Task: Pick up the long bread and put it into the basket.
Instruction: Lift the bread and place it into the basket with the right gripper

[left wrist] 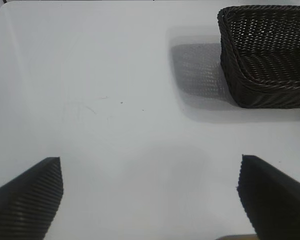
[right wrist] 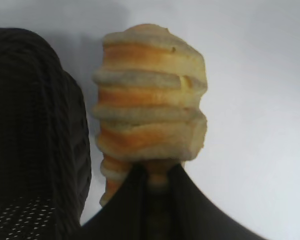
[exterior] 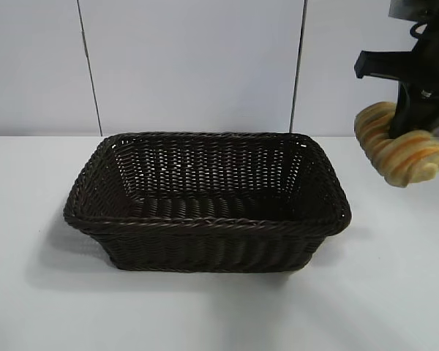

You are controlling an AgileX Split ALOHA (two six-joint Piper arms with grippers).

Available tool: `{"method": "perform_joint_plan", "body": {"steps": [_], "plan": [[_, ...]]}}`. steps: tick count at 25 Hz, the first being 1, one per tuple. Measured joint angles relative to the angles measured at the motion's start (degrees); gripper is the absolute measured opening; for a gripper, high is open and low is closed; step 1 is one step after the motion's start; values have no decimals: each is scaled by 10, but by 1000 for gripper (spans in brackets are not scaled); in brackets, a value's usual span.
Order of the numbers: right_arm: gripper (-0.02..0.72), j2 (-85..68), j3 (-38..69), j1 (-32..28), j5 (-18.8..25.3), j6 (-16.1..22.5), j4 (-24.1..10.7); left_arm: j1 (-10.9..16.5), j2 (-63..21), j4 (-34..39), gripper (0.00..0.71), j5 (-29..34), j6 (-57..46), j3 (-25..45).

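Two end effectors are in play. One, the right end effector (exterior: 413, 139), hangs in the air at the right edge of the exterior view, above the bench (exterior: 219, 314) and off to the side of the basket (exterior: 205, 223). Its fingers are clamped narrowly on the bread (exterior: 404, 155), pinching the loaf around its middle so that both ends stick out past the black fingers; the loaf is tilted, one end higher than the other, and clear of the bench surface. From the right wrist, the bread (right wrist: 150, 95) fills the middle of the picture, with the basket wall (right wrist: 35, 135) just beside it.

One left end effector (left wrist: 150, 200) hovers over bare bench with its fingers spread wide and nothing between them, well apart from the basket corner (left wrist: 265, 65).

One loaf, one basket. The basket sits upright on the bench with nothing visible inside it. A white panelled wall (exterior: 190, 66) stands behind.
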Motion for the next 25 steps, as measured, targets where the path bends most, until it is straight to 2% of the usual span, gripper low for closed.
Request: {"method": "perform_joint_plan", "body": {"steps": [6, 9, 12, 15, 18, 20, 22, 25], "plan": [[83, 0, -1, 58, -21, -3, 1, 0, 0, 0, 687, 0, 0, 0], [83, 0, -2, 66, -39, -47, 4, 0, 0, 0, 687, 0, 0, 0], [83, 0, -2, 66, -54, -161, 18, 0, 0, 0, 687, 0, 0, 0], [83, 0, -2, 66, -70, -326, 35, 0, 0, 0, 687, 0, 0, 0], [83, 1, -2, 66, -84, -484, 79, 0, 0, 0, 687, 0, 0, 0], [83, 1, -2, 66, -92, -565, 124, 0, 0, 0, 687, 0, 0, 0], [83, 3, -2, 66, -96, -633, 164, 0, 0, 0, 687, 0, 0, 0], [83, 20, -2, 66, -101, -685, 204, 0, 0, 0, 687, 0, 0, 0]]}}
